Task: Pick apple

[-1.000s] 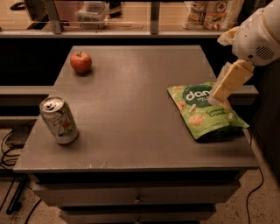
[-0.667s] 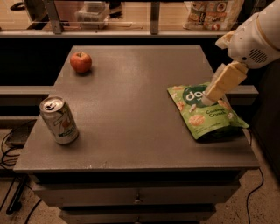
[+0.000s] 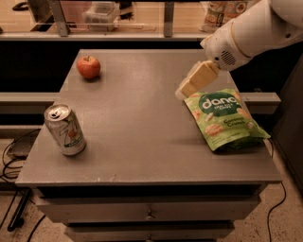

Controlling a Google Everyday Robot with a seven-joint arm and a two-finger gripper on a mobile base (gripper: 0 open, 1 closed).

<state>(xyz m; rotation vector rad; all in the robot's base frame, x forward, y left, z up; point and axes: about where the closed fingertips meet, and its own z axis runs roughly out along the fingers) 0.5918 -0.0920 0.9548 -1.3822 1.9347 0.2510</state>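
Apple (image 3: 88, 66) near far-left table (image 3: 142, 118) edge — claw (image 3: 182, 92), fully open, hangs well apart at chip bag (image 3: 225, 120) corner.

Apple (image 3: 88, 66) back-left, can (image 3: 65, 130) front-left, bag (image 3: 226, 120) right, gripper (image 3: 183, 90) at bag's back-left corner.

Likely an office break area or a robot test lab: a grey cabinet (image 3: 142, 123) with drawers (image 3: 149, 212) stands before a glass-fronted counter (image 3: 142, 35) stocked with snack bags (image 3: 222, 12) (cables (image 3: 9, 160) trail on the speckled floor (image 3: 289, 208)). The gripper (image 3: 182, 92) hangs over the cabinet top, just beside a green chips bag (image 3: 225, 120).
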